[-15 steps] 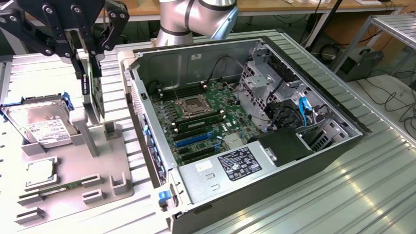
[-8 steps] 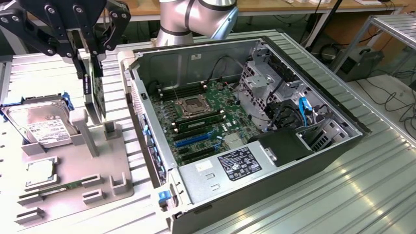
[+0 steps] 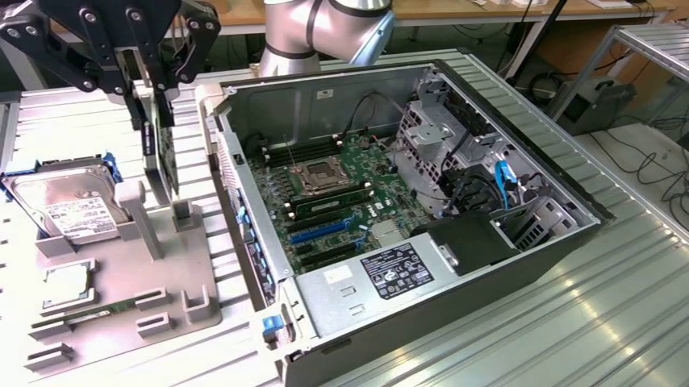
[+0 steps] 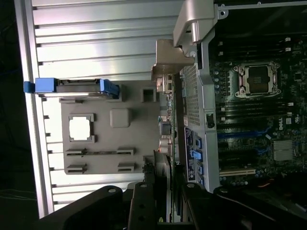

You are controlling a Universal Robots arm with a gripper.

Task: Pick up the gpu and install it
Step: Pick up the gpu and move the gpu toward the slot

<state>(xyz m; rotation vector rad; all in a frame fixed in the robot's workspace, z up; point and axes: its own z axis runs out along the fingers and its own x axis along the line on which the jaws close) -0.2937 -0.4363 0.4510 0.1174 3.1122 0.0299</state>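
**GPU gripped beside the case, not yet installed**

Farthest from the computer case (image 3: 560, 234), out on the exterior view's left, the hard drive (image 3: 64, 205) stands on edge in the grey holder tray (image 3: 161, 282). A processor chip (image 3: 67, 286) and the memory stick (image 3: 102, 313) lie in their own recesses of the same tray.

Closer to the case, but outside its near side wall, the gripper (image 3: 148, 85) hangs above the tray. Its black fingers are closed on the top edge of the gpu (image 3: 158, 157). The card hangs upright and edge-on, with its lower end raised above the tray's grey posts. The wrist view shows the same grip, with the fingers pinched on the thin card over the tray and the case just beside them.

Inside the case, the motherboard (image 3: 334, 201) lies exposed with the side panel off. Its expansion slots (image 3: 318, 231), the blue and black ones at the end nearer the power supply, look empty.

As a judgement, the grasp is made and the card is already lifted out of its holder. Carrying the card over the case wall, lining it up with a slot and seating it are not yet done.
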